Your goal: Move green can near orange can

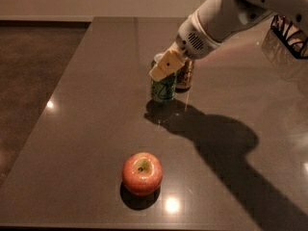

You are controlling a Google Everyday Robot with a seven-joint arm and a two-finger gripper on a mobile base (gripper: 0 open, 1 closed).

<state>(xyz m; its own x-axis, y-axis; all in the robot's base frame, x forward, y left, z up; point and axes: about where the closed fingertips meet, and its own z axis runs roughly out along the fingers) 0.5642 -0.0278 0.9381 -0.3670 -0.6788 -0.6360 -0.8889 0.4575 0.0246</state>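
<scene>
The green can (163, 88) is held upright just above the dark table (96, 109), just left of the orange can (186, 76) and almost touching it. The orange can is partly hidden behind my arm. My gripper (164, 66) reaches in from the upper right and is shut on the green can's top; one tan finger (166, 64) lies across the can's front.
A red apple (142, 173) sits near the table's front edge. A black wire rack (291, 35) stands at the far right. The table's left edge runs diagonally, with dark floor (29, 81) beyond it.
</scene>
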